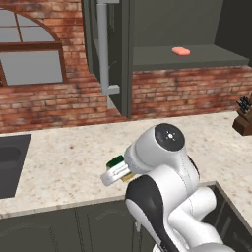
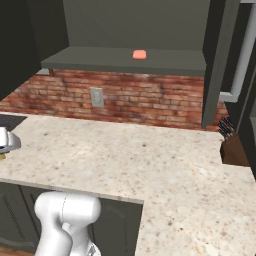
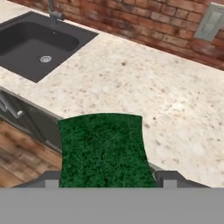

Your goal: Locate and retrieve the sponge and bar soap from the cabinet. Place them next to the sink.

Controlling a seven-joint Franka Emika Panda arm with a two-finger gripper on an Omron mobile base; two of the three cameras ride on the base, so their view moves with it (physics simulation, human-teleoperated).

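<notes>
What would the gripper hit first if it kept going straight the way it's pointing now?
Probably the speckled countertop, between the sink and the brick wall. The gripper, holding the sponge, points down at bare counter, though depth is unclear.

The left base view is taken from behind the arm, looking forward and down; the counter (image 1: 64, 162) fills mid-frame, the open cabinet (image 1: 187, 56) sits at upper right, and the sink (image 1: 12, 162) is cut by the left edge. The right base view faces the same counter and cabinet shelf, with the bar soap (image 2: 139, 54) shared at top centre. The hand view is held close over the counter's front edge, the sink at upper left.
</notes>
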